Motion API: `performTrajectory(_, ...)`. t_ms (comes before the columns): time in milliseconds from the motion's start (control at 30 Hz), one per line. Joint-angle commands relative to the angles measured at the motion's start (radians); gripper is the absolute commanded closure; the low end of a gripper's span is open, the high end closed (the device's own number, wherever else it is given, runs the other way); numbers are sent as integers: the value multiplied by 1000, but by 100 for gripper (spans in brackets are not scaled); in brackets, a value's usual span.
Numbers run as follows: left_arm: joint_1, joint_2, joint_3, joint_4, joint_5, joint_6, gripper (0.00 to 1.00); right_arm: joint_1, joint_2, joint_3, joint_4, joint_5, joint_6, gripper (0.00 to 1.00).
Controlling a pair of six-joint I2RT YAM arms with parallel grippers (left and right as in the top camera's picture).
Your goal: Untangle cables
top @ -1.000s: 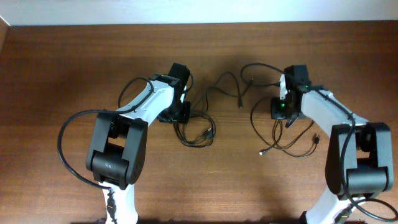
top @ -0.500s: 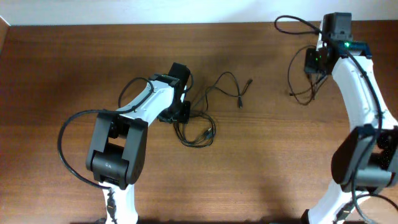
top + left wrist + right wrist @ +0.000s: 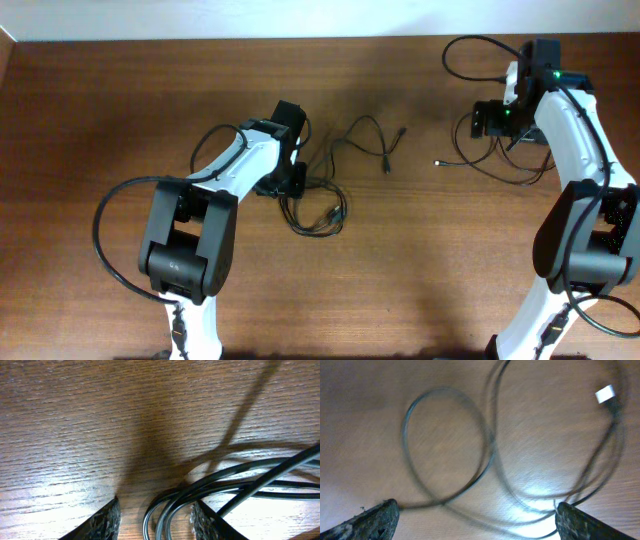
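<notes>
Overhead, my left gripper (image 3: 292,183) sits low at the tangle (image 3: 320,208) mid-table (image 3: 120,120), with one strand trailing off toward the far side. My right gripper (image 3: 488,118) is close to the far edge and the right side, and the loose cables (image 3: 440,162) lie just beside it. Bare wood separates the two groups, and the front is roomy.

In the left wrist view, the fingers (image 3: 106,522) are half-parted with the tangle (image 3: 165,510) running between them. I can't tell whether they pinch.

In the right wrist view, the fingers (image 3: 377,520) are spread wide and hold nothing. The loose cables (image 3: 445,445) are blurred, looping on the wood below.
</notes>
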Motion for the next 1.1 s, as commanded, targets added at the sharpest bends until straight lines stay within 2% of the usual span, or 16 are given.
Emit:
performTrajectory(0,-4,2,-20,6,5,-6,52,0,8,-8,-122,-180,4,1)
performTrajectory(67,-4,2,-20,6,5,-6,53,0,8,-20,-212,-217,4,4)
performTrajectory(100,-4,2,-20,6,5,-6,53,0,8,-54,-225,-247,4,51)
performTrajectory(133,-4,2,-20,6,5,-6,53,0,8,-83,-224,-256,4,78)
performTrajectory(167,-4,2,-20,6,5,-6,53,0,8,-109,-219,-256,4,96)
performTrajectory(400,-4,2,-20,6,5,-6,52,0,8,-513,20,-390,4,96)
performTrajectory(467,-4,2,-20,6,5,-6,52,0,8,-570,26,-391,4,96)
performTrajectory(600,-4,2,-20,6,5,-6,52,29,8,-631,9,-430,3,96)
performTrajectory(867,-4,2,-20,5,5,-6,52,288,7,-637,83,-410,77,96)
performTrajectory(967,-4,2,-20,5,5,-6,51,315,7,-623,72,-352,151,96)
performTrajectory(1067,-4,2,-20,5,5,-6,52,321,-13,-626,73,-331,162,96)
